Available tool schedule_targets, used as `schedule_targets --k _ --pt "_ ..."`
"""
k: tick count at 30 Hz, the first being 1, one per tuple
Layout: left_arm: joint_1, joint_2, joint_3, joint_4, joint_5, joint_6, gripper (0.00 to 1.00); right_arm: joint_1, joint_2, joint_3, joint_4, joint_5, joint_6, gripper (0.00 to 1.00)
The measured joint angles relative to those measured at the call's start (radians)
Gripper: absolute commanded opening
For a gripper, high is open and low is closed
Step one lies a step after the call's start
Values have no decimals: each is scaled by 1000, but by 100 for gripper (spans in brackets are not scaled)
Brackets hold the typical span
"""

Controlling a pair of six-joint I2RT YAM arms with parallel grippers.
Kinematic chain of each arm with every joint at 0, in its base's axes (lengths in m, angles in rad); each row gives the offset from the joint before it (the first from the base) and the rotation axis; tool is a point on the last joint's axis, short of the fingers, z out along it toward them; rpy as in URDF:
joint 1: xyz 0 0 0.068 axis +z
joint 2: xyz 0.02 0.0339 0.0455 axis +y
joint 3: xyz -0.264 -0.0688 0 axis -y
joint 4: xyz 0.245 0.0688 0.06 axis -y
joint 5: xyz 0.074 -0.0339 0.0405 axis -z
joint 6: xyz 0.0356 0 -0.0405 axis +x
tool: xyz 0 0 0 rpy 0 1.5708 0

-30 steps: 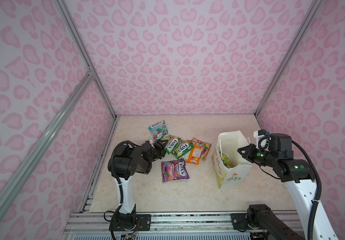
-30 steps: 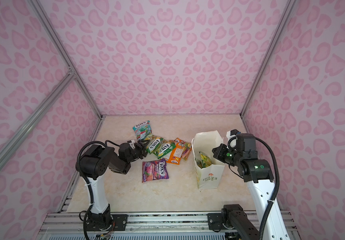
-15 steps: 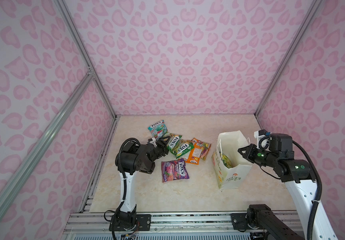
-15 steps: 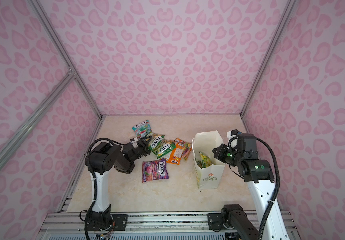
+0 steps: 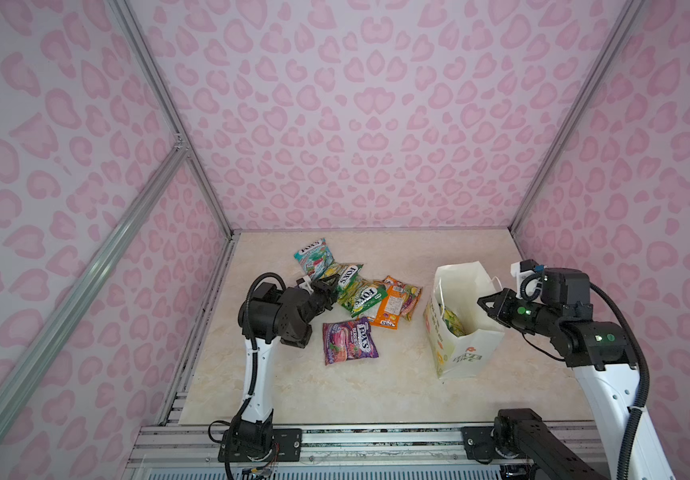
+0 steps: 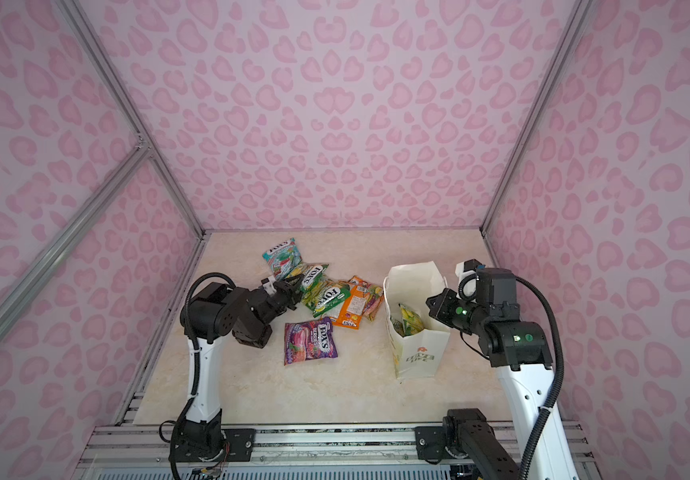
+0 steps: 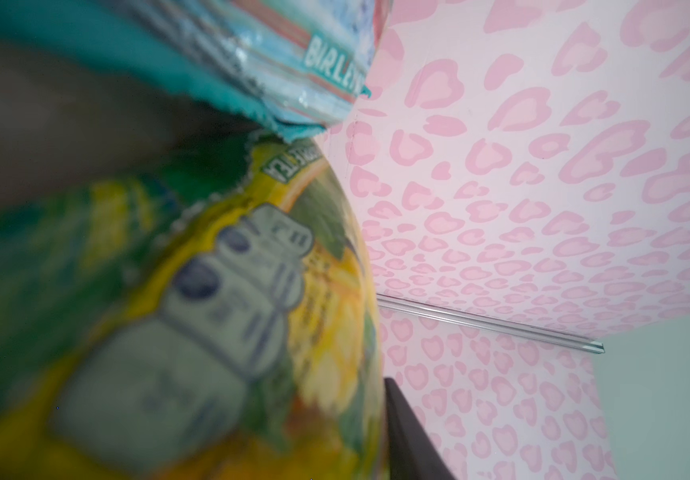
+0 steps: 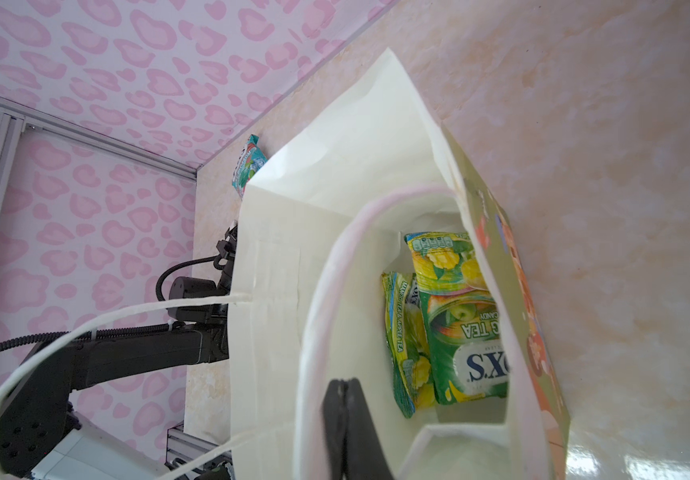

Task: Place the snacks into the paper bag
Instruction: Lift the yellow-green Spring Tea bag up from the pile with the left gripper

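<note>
Your left claw (image 5: 328, 289) just reached the green-yellow FOX'S pouch (image 5: 350, 282) on the counter (image 5: 376, 386) and is narrowing; next pickup, but can't tell if it's gripped yet. Your right claw (image 5: 483, 302) is pinched shut at the paper bag (image 5: 468, 353) rim.

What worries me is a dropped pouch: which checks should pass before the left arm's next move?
1. Paper bag upright, mouth open: ok.
2. Right tool shut at the bag's rim: ok.
3. Left tool at the green-yellow pouch; firm grip: cannot tell.
4. That pouch free of neighbours: not ok; the teal pouch lies against it.
5. Room in the bag beside the two bagged pouches: ok.
</note>
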Motion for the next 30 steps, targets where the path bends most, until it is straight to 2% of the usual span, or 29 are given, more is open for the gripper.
schedule_targets --k 12,21,30 --pt "0 -161 -68 -161 32 26 19 -2 12 0 -2 0 -3 0" --pt "-1 -351 -100 -286 76 135 18 -13 13 4 -4 0 -14 0" --pt "-1 -628 -102 -591 101 326 18 -27 16 3 -4 -1 -34 0"
